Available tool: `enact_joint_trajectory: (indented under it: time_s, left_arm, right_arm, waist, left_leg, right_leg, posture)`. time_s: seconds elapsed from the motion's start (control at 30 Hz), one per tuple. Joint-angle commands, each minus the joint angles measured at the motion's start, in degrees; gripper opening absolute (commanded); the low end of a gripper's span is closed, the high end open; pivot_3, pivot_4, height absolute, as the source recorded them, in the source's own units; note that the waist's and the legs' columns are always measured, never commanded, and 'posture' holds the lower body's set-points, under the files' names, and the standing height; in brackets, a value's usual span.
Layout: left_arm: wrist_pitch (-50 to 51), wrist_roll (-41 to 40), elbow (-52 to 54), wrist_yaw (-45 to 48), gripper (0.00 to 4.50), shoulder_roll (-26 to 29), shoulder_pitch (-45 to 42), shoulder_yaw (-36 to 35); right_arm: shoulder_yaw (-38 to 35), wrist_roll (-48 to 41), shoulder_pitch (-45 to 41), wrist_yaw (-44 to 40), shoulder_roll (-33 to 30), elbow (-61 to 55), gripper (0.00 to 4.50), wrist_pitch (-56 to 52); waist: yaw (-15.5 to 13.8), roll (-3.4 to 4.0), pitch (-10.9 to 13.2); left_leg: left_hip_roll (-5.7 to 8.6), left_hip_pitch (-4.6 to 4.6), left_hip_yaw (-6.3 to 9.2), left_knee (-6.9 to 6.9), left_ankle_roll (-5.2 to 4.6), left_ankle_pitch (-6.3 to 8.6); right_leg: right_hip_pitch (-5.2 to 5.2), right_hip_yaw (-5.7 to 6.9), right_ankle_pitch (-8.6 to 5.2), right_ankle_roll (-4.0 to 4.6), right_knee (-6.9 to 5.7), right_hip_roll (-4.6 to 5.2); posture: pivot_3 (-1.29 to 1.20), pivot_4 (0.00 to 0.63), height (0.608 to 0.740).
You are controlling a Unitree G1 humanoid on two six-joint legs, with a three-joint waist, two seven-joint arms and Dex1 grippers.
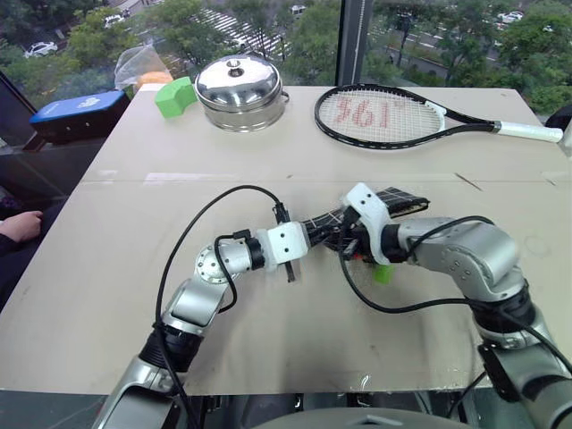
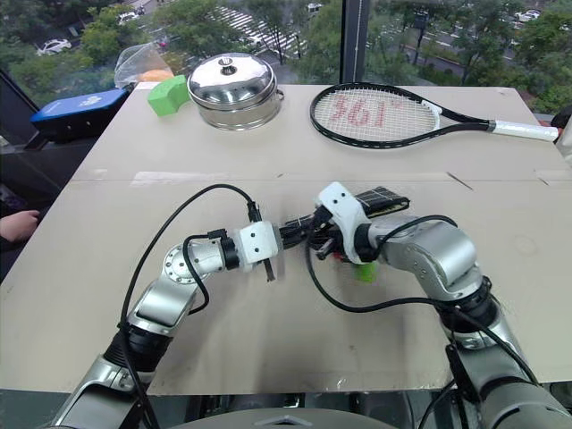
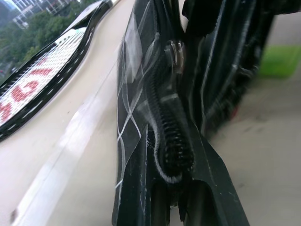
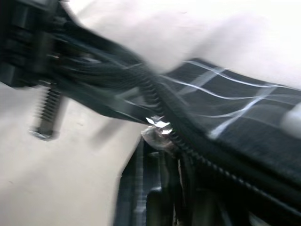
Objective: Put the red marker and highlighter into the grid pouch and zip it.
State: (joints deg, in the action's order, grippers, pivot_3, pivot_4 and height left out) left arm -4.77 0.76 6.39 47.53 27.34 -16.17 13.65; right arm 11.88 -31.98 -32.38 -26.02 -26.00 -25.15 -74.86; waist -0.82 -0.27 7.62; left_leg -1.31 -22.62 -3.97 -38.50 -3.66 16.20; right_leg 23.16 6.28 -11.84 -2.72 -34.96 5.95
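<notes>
You have the black fabric grid pouch (image 1: 362, 213) lifted off the middle of the pale worktop (image 1: 268, 143), held between both arms so its zipper line stays taut. Your left gripper (image 1: 315, 229) is clamped shut on the pouch's near end, anchoring it. Your right gripper (image 1: 354, 245) sits at the zipper; whether it grips, I cannot tell. The pale green highlighter (image 1: 382, 273) lies under that hand, apparently outside the pouch.

Both head eyes look forward and down over the beige cardboard-topped table (image 1: 268, 340); both wrist cameras sit close against the black white-gridded fabric pouch (image 3: 141, 94) on it.
</notes>
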Motion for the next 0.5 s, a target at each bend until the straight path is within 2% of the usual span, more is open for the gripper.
enact_joint_trajectory:
  time_s: [0.03, 0.07, 0.13, 0.17, 0.27, 0.33, 0.37, 0.5]
  left_arm:
    - [0.21, -1.85, 2.58, -0.2, 0.0, 0.17, -0.08, -1.31]
    - [0.33, -2.26, 2.37, -0.17, 0.0, 0.21, -0.19, -1.56]
    - [0.22, -2.73, 1.77, -0.02, 0.0, 0.37, -0.54, -1.86]
    - [0.12, -2.86, 1.5, 0.01, 0.0, 0.42, -0.7, -1.97]
    - [-0.24, -3.01, 1.1, 0.1, 0.0, 0.59, -0.82, -2.08]
    - [-0.59, -3.1, 0.92, 0.22, 0.0, 0.73, -0.68, -2.13]
    - [-0.91, -3.13, 0.79, 0.35, 0.0, 0.84, -0.54, -2.15]
    - [-2.06, -3.19, 0.23, 0.9, 0.0, 1.21, -0.42, -2.14]
  right_arm:
    - [-5.16, -3.22, 0.94, -2.31, -2.37, -6.85, 2.28, 0.19]
    - [-7.72, -5.3, 2.12, -3.68, -3.45, -8.96, 2.65, -0.14]
    - [-13.62, -10.09, 4.32, -6.14, -5.62, -12.87, 2.65, -1.87]
    - [-16.17, -11.8, 5.26, -6.64, -6.3, -14.38, 2.48, -2.27]
    - [-22.5, -15.39, 5.89, -4.21, -4.46, -15.25, 1.44, -4.21]
    - [-24.44, -16.3, 5.62, -1.99, -3.09, -15.29, 0.3, -4.9]
    - [-24.95, -16.43, 5.37, -0.82, -2.46, -15.03, 0.02, -5.31]
    - [-23.96, -14.42, 4.7, 3.73, -0.94, -12.65, 0.02, -6.19]
  waist:
    - [0.14, 0.0, 0.0]
    - [0.19, 0.0, 0.0]
    - [0.14, 0.0, 0.0]
    - [0.12, 0.0, 0.0]
    - [0.06, -0.01, 0.0]
    - [0.07, -0.01, 0.0]
    - [0.07, -0.01, 0.0]
    - [0.09, -0.01, 0.0]
  left_leg:
    - [0.0, 0.0, 0.0, 0.0, 0.0, 0.0]
    - [-0.01, 0.01, 0.0, 0.0, 0.0, 0.0]
    - [-0.03, 0.02, 0.04, 0.01, -0.01, 0.0]
    - [-0.04, 0.03, 0.05, 0.01, -0.01, 0.01]
    - [-0.04, 0.02, 0.06, 0.0, -0.04, 0.02]
    - [-0.03, 0.02, 0.05, 0.0, -0.05, 0.03]
    - [-0.03, 0.02, 0.05, 0.0, -0.1, 0.06]
    - [-0.03, 0.03, 0.05, 0.0, -0.03, 0.02]
  right_leg:
    - [0.0, 0.0, 0.0, 0.0, 0.0, 0.0]
    - [0.0, 0.0, 0.0, 0.0, -0.02, -0.01]
    - [0.0, 0.01, 0.0, 0.0, -0.01, -0.02]
    - [0.0, 0.02, 0.0, 0.0, -0.02, -0.03]
    - [-0.01, 0.01, 0.01, 0.0, -0.01, -0.02]
    - [-0.01, -0.01, 0.01, 0.0, -0.01, -0.01]
    - [-0.01, -0.02, 0.01, 0.0, -0.01, -0.01]
    - [0.0, -0.02, 0.01, 0.01, -0.03, -0.02]
  posture:
    - [0.0, 0.15, 0.74]
    - [0.0, 0.15, 0.74]
    - [0.0, 0.15, 0.74]
    - [0.0, 0.15, 0.74]
    - [0.0, 0.15, 0.74]
    - [0.0, 0.15, 0.74]
    - [0.0, 0.15, 0.74]
    - [0.0, 0.15, 0.74]
